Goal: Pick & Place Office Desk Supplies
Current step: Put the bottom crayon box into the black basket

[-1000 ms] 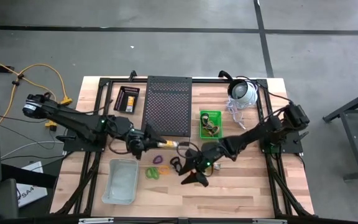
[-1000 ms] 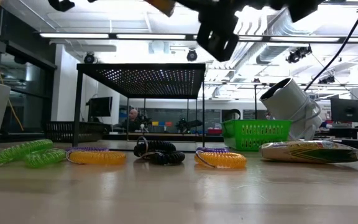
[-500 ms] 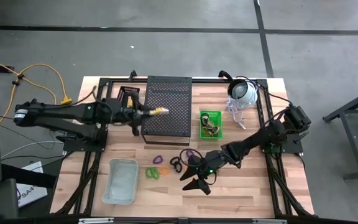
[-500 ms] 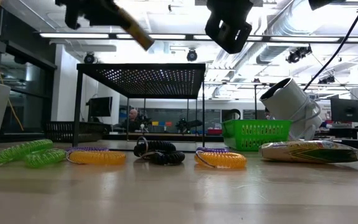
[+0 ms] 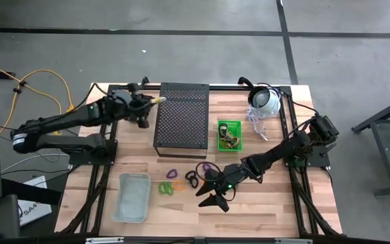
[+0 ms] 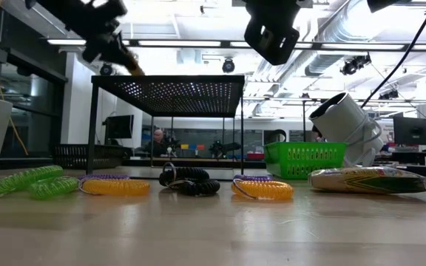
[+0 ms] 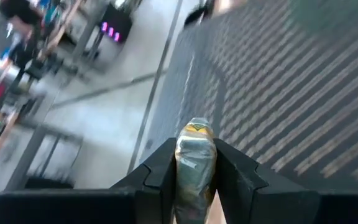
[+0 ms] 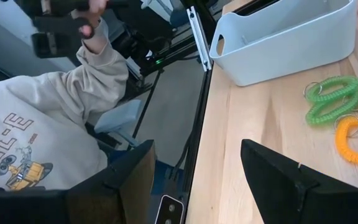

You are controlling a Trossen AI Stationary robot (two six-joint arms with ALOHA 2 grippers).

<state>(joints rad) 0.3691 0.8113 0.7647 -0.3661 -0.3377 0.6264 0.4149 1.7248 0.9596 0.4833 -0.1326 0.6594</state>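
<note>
1. Packet [image 7: 195,163]: small, yellow-and-white with some green print, crinkly wrapper, seen end-on in the left wrist view. In the high view it pokes out of the left gripper [image 5: 143,104] toward the black mesh stand [image 5: 181,115].
2. Left gripper: raised above the far left part of the table [image 5: 263,203], just beside the stand's far left corner. Fingers [image 7: 235,171] partly closed, pinching the packet from both sides.
3. Second packet [image 6: 368,179]: same colours, lies flat on the table on the right of the low view.
4. Loops on the table, near the front middle: green pair [image 5: 164,188], orange [image 5: 179,184], purple [image 5: 172,173], black [image 5: 191,179], another purple [image 5: 207,167]. All coiled, each with a small metal ring.
5. Low view shows the row: green [image 6: 32,181], orange [image 6: 115,186], black [image 6: 189,182], orange [image 6: 262,189].
6. Right gripper [image 5: 212,192]: raised well over the front middle of the table, above and beside the black loop, not touching any item. Fingers [image 8: 291,171] spread wide, nothing between them.
7. White bin [image 5: 132,196]: front left, near the green loops.
8. Green basket [image 5: 229,135]: right of the stand, holds some dark and light bits; I cannot tell what they are.
9. Small black tray [image 5: 141,107]: far left, beside the stand, partly under the left gripper.
10. White dome device [image 5: 265,101]: far right corner, with cable.
11. Right wrist view: person in a light sweatshirt [image 8: 42,124] beyond the table edge.
</note>
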